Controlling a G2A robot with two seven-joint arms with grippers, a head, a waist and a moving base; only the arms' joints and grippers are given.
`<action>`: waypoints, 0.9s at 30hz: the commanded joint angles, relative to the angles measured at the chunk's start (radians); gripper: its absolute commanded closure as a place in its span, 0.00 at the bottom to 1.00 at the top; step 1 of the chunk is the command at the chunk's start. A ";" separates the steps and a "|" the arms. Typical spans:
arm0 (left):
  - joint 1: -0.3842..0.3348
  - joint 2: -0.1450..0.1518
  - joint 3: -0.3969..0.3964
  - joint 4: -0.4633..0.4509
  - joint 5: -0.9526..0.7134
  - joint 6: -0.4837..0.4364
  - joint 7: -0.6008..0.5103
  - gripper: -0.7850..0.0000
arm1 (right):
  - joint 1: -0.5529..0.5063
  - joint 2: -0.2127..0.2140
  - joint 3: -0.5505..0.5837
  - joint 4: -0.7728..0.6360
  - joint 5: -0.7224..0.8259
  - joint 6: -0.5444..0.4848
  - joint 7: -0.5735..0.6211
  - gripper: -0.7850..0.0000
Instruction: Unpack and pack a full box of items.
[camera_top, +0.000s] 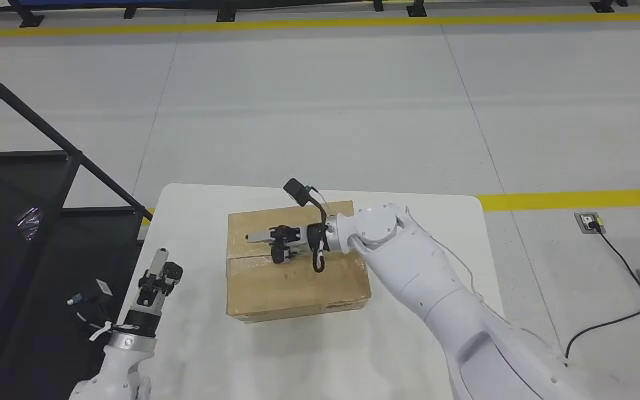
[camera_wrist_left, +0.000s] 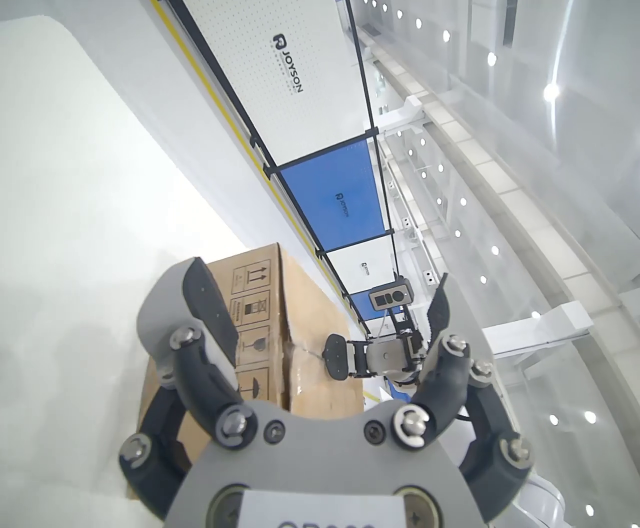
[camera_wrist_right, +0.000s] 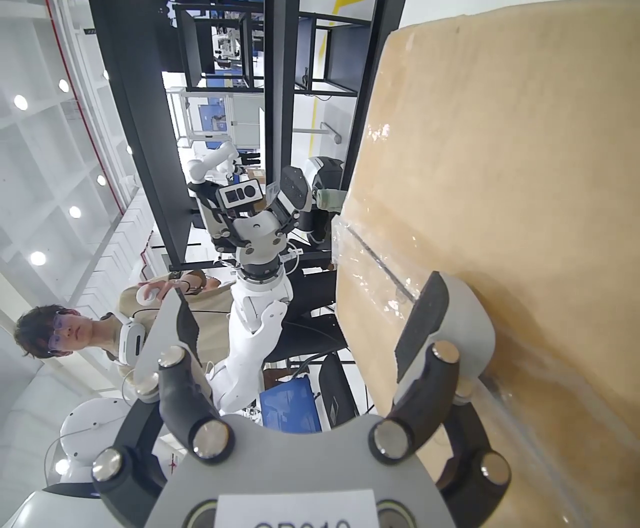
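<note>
A white table (camera_top: 200, 215) with rounded far corners carries one thing, a brown cardboard box (camera_top: 300, 285), which stands flat on it about midway between the left and right edges and closer to the far edge than to the near one, its sides turned slightly out of line with the table's edges. The box is closed, its top flaps meeting in a seam that is covered by a strip of clear tape (camera_wrist_right: 372, 260). The side facing the table's left edge bears a column of printed symbols (camera_wrist_left: 252, 325).
</note>
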 joint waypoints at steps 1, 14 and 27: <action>0.008 0.001 -0.008 0.011 -0.011 -0.011 -0.006 0.00 | 0.004 -0.016 -0.007 0.007 0.000 -0.003 0.005 0.00; 0.033 0.006 -0.039 0.049 -0.031 -0.042 -0.028 0.00 | 0.008 -0.121 -0.039 0.096 -0.011 -0.003 -0.055 0.00; 0.023 0.009 -0.030 0.074 -0.021 -0.043 -0.051 0.00 | 0.008 -0.171 -0.022 0.157 -0.015 -0.086 -0.073 0.00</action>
